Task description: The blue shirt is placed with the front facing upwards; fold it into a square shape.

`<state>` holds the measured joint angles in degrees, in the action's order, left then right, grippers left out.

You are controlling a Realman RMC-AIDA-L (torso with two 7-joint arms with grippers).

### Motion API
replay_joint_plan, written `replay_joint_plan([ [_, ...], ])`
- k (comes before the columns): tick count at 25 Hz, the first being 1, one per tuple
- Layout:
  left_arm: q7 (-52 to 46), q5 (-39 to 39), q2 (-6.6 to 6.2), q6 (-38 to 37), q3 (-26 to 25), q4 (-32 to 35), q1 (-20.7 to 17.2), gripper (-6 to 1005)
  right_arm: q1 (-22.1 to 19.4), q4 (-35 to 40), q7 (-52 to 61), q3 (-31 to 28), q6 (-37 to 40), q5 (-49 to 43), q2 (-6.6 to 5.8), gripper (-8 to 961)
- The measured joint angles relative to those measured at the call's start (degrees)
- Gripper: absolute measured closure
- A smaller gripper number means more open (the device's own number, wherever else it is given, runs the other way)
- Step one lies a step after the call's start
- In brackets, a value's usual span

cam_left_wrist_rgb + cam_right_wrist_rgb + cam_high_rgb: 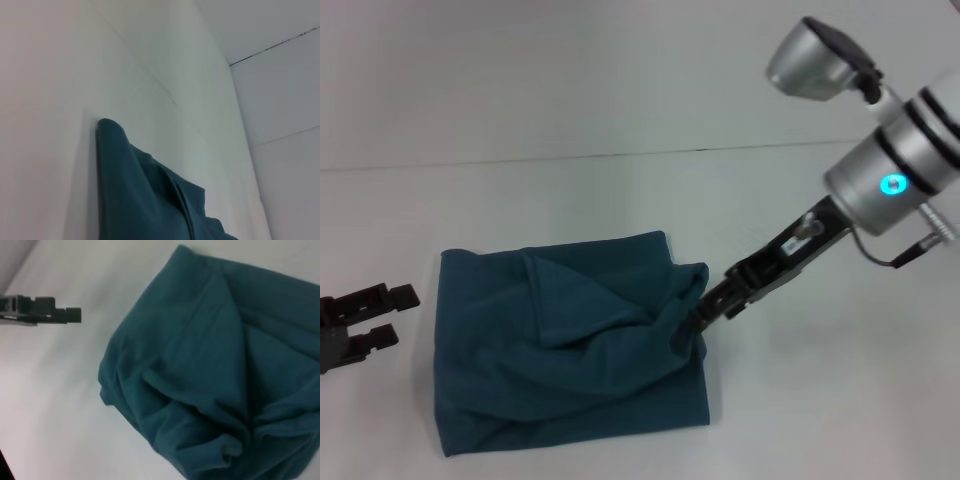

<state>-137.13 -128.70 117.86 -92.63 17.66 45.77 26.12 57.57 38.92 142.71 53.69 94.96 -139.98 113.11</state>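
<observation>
The dark teal-blue cotton shirt (570,340), lying bunched into a rough square on the white table (620,110), has the open right gripper hovering above its right edge, while the open left gripper (382,315) is hovering just off its left side.

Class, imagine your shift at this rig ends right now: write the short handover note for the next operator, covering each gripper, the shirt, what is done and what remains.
Right gripper: open, above the right edge of the blue shirt, holding nothing.
Left gripper: open, off the shirt's left side, holding nothing.
Shirt: on the white table, already folded into a roughly square bundle, print hidden, top layer rumpled.
Left: probably flatten the wrinkles and square the sides.
</observation>
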Motion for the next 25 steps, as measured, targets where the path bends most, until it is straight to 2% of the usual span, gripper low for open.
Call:
replay_joint_plan([
  [9,0.7,1.0,0.33,1.4,0.1,-1.5,0.3,153,0.1,-0.5,2.6,-0.4,-5.4,1.0,2.8,55],
  [25,1.3,1.0,0.57,2.6,0.0,-2.7,0.3,153,-0.3,-2.7,1.1,-0.1,-7.8,2.9,3.46,55],
])
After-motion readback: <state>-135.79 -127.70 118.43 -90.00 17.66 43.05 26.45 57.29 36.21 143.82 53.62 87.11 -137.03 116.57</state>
